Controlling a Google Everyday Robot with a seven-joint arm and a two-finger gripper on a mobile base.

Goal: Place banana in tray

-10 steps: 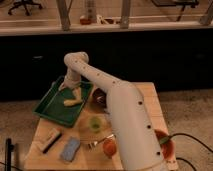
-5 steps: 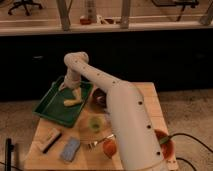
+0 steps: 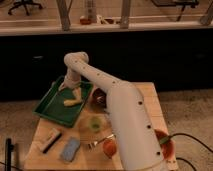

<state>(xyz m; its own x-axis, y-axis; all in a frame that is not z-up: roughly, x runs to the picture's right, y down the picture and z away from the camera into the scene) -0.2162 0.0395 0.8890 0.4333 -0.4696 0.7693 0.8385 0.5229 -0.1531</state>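
Banana (image 3: 72, 102) lay inside the tray (image 3: 50, 111), approx. mid-tray, w/ the hand (image 3: 75, 91) right above it toward the tray's far side. The hand was spread, not pinching. Tray sat on the counter (image 3: 147, 95). Risk: if the hand closed on it again, lifting could drag the banana back over the tray's rim.

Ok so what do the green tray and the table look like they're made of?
Green tray: probably plastic, going by the even, matte green colour and the moulded raised rim.
Table: looks like wood or a wood laminate, with a light tan, matte top. No grain can be made out.
The pincer is over the tray, right by the banana.
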